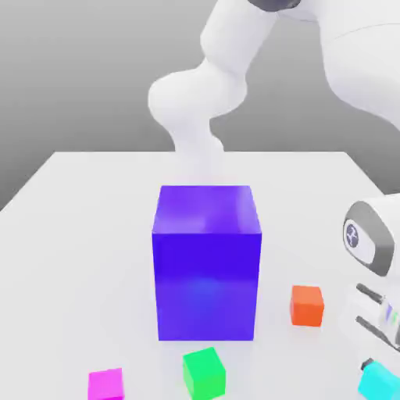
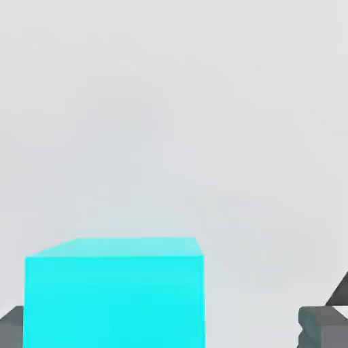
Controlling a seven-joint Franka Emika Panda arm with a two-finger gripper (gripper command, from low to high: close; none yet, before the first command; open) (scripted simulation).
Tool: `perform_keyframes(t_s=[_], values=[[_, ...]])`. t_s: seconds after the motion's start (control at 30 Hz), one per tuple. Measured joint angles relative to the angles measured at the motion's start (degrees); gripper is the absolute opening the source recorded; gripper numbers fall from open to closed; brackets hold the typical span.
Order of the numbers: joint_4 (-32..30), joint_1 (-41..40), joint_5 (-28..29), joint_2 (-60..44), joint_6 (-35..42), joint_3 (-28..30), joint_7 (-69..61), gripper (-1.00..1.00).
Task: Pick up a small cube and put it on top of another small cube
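Going from the exterior view's left, the magenta cube (image 1: 105, 384) sits at the table's (image 1: 70, 234) near edge, the green cube (image 1: 205, 373) just beside it, both in front of the big blue-purple block (image 1: 206, 262). The orange cube (image 1: 307, 305) lies further right. Far right, the pincer (image 2: 170, 326) stands released, its fingers (image 2: 323, 326) straddling the cyan cube (image 2: 114, 292), not gripping it. The magenta cube therefore lies well apart, toward the left.
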State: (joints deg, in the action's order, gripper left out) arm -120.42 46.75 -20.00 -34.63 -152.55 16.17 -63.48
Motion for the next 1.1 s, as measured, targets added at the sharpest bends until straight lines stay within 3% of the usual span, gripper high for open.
perform_keyframes(t_s=[0.13,0.53,0.67,0.7,0.93,1.1], values=[[-2.04,1.38,3.27,6.98,4.95,3.29,1.71,1.0],[-10.98,-20.21,-2.02,11.27,2.44,12.05,-17.63,1.0],[-10.39,-31.48,-8.84,5.64,-2.13,9.25,-27.46,1.0],[-9.85,-33.46,-10.54,3.71,-3.49,7.64,-29.05,-1.0],[-9.75,-34.17,-11.01,3.27,-3.73,7.37,-29.66,-1.0],[-12.48,-29.21,-3.15,11.77,1.57,13.53,-24.8,-1.0]])
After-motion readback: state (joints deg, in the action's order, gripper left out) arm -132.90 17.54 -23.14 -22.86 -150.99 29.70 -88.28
